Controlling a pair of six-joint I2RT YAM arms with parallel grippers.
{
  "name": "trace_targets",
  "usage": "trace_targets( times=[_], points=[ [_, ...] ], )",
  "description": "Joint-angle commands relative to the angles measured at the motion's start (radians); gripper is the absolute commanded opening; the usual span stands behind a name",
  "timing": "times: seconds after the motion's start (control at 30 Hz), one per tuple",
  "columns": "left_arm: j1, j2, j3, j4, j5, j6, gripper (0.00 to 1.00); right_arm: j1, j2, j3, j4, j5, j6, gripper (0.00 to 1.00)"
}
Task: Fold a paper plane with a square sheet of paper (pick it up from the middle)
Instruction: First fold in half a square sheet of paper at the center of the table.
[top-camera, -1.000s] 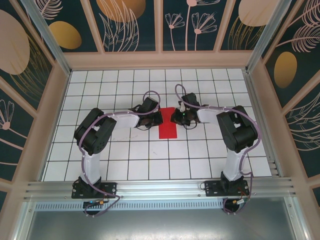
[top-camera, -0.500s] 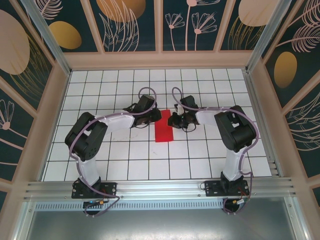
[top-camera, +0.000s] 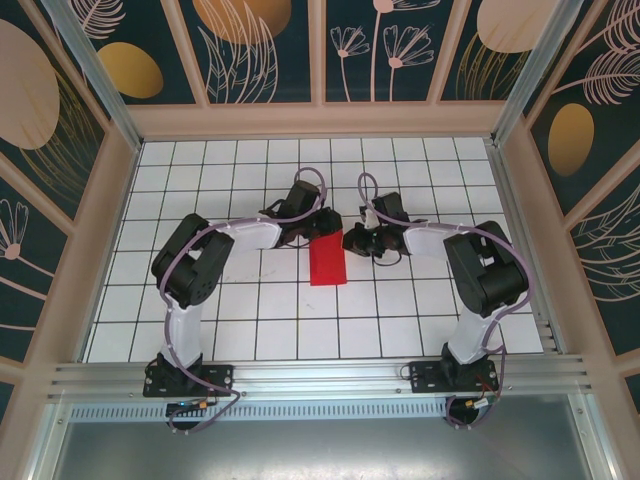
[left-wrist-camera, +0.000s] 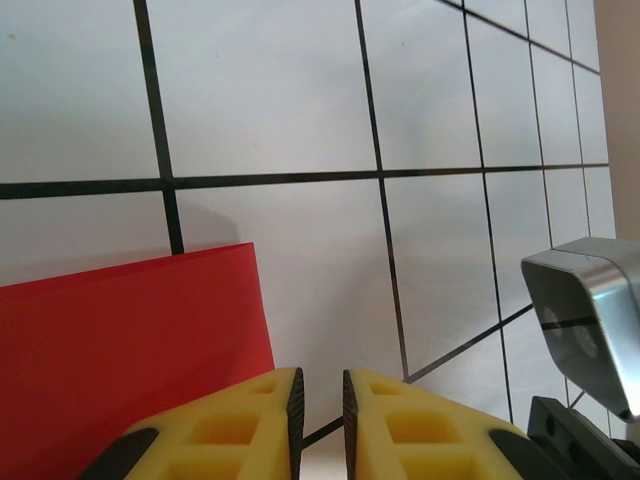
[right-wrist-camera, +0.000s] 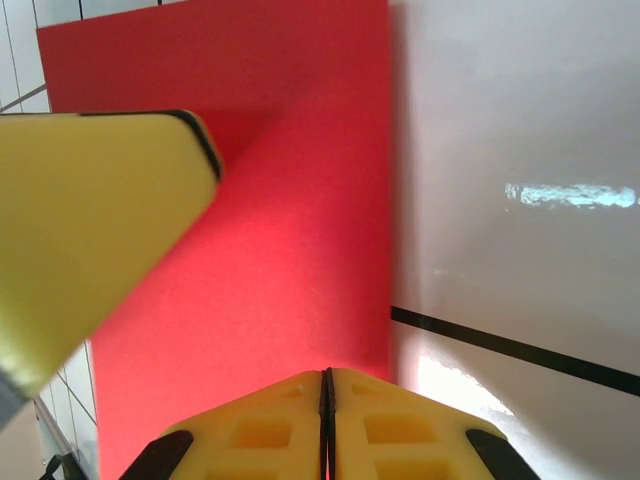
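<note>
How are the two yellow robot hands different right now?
The left gripper has a thin gap between its fingers; the right gripper has an even thinner one. The left gripper's tips point at white table beside the red paper; the right gripper's sit over it. Both are yellow.

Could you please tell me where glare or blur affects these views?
Right wrist view: a glare streak on the white table, and a blurred yellow finger at left. Left wrist view: the edge of the red paper is sharp. Top external view: evenly lit.
</note>
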Motion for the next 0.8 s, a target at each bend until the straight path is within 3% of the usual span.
trace_targets(
  times=[0.0,0.77],
  points=[
    [0.006,0.028,0.035,0.027,0.039,-0.005,0.21,0.002,0.010,-0.010,0.034,-0.007,0.029,0.13],
    [0.006,0.149,0.106,-0.061,-0.012,0.029,0.16,0.023,0.120,0.032,-0.030,0.001,0.010,0.12]
  ],
)
